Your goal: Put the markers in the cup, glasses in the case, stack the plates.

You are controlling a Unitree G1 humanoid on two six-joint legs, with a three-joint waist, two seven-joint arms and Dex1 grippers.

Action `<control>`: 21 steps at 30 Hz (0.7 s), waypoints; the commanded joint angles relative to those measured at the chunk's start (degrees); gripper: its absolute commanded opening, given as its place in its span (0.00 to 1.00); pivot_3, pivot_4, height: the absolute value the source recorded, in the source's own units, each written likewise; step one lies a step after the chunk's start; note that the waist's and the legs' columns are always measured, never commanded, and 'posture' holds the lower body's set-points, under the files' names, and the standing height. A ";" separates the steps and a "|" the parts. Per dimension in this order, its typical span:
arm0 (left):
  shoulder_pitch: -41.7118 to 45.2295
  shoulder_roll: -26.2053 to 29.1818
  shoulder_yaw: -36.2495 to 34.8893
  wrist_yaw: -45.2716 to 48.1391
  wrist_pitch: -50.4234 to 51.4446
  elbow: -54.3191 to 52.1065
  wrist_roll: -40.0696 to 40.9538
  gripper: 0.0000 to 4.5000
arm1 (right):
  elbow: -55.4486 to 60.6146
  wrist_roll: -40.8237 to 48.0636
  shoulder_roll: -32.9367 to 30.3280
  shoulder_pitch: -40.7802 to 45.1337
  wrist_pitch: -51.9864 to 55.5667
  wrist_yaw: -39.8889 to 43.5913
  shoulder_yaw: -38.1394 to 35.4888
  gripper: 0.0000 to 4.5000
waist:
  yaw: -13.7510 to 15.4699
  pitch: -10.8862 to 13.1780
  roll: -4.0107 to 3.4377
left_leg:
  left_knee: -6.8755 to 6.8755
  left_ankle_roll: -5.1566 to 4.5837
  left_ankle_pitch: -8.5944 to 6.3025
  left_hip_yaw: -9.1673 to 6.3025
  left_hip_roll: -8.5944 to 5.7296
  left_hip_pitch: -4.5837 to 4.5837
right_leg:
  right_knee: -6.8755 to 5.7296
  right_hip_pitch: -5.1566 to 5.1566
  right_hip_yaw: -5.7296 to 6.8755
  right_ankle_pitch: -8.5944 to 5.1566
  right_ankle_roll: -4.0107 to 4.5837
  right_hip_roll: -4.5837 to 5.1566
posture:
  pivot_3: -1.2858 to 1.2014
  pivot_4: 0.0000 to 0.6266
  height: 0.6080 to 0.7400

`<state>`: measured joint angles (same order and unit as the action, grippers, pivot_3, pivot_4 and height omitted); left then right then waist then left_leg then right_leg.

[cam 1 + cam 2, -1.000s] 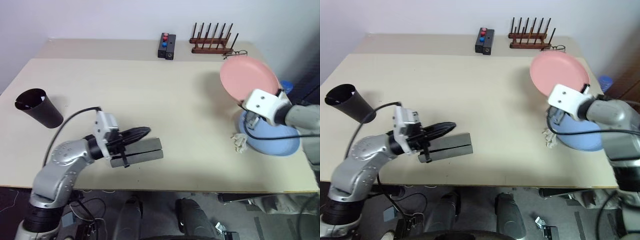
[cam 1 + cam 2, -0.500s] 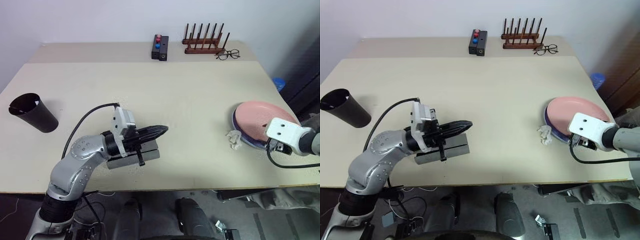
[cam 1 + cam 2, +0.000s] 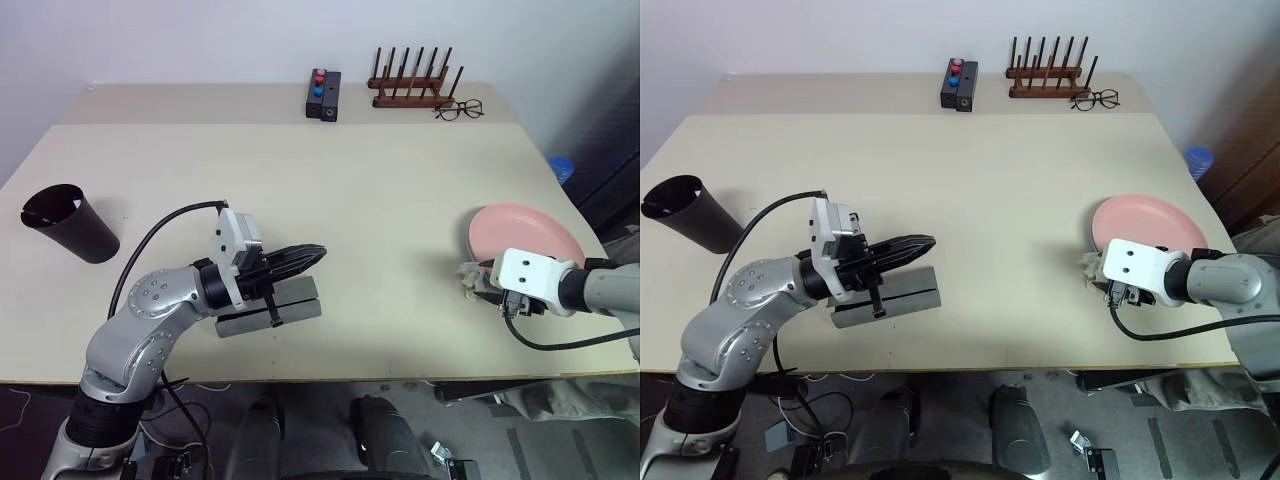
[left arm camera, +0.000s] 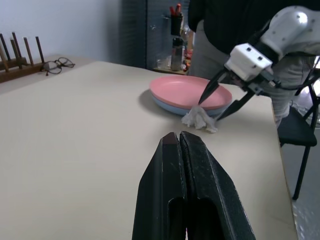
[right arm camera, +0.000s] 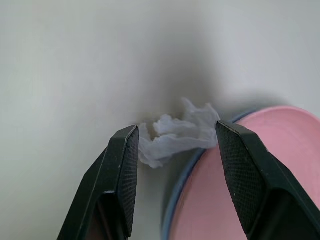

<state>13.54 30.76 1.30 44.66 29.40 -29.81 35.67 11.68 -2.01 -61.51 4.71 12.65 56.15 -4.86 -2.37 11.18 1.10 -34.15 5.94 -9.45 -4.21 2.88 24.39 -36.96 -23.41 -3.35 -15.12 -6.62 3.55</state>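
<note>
The big cream table (image 3: pixel 380 220) looks smooth and matt. The round pink plate (image 3: pixel 520 232) looks like smooth plastic with a soft shine. Just beside the plate lies a crumpled white paper scrap (image 5: pixel 175 137), thin and wrinkly. The tall black cup (image 3: pixel 70 222) is shiny plastic. Far behind the plate, the brown peg rack (image 3: pixel 418 90) looks like dark wood.
</note>
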 commanded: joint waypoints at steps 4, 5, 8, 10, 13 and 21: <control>-0.08 0.01 -0.43 -1.09 0.30 -3.15 0.94 0.00 | -5.33 -4.67 1.98 3.43 -5.50 -3.84 3.77 0.54 | 0.05 0.00 0.00 | 0.01 0.00 0.00 0.00 0.00 0.01 | 0.00 0.00 0.00 0.01 0.01 0.00 | 0.52 0.24 1.00; -0.23 0.07 -0.50 -1.21 0.34 -3.32 0.97 0.00 | -6.25 -5.26 2.05 3.74 -6.27 -4.17 4.33 0.54 | 0.08 0.00 0.00 | 0.00 0.00 0.00 0.00 -0.01 0.01 | 0.00 0.00 0.00 0.01 0.01 0.01 | 0.52 0.24 1.00; -0.78 0.27 -0.77 -1.46 0.33 -3.78 1.01 0.00 | -8.43 -5.57 2.37 4.27 -8.15 -4.50 5.21 0.43 | 0.05 0.00 0.00 | 0.00 0.00 0.00 0.00 -0.01 0.01 | 0.01 0.00 0.00 0.01 0.01 0.01 | 0.52 0.24 1.00; -1.14 0.37 -0.93 -1.56 0.29 -4.07 1.02 0.00 | -9.16 -5.08 2.56 4.47 -8.78 -4.21 5.41 0.24 | 0.00 0.00 0.00 | 0.00 0.00 0.00 0.00 -0.01 0.00 | 0.00 0.00 0.00 0.01 0.01 0.01 | 0.52 0.24 1.00; -1.71 0.40 -1.02 -1.58 0.01 -4.24 0.88 0.00 | -9.81 -5.02 2.60 4.60 -9.58 -4.21 5.59 0.01 | 0.06 0.00 0.00 | 0.00 0.00 0.00 0.00 -0.01 0.00 | 0.00 0.01 0.00 0.01 0.02 0.01 | 0.52 0.24 1.00; -3.86 0.81 -2.12 -0.22 -1.72 -3.62 0.79 0.00 | -8.86 -1.71 3.28 6.47 -9.32 -4.53 2.73 0.01 | -0.09 0.00 0.00 | 0.00 0.00 0.00 0.00 -0.01 0.00 | 0.00 0.01 0.00 0.01 0.02 0.01 | 0.52 0.24 1.00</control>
<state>9.70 31.25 0.73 43.86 29.16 -32.01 35.68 1.02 -5.49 -58.35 9.59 2.84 52.04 1.14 -2.46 11.17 1.09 -34.15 5.94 -9.45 -4.21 2.87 24.39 -36.96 -23.40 -3.35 -15.10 -6.59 3.55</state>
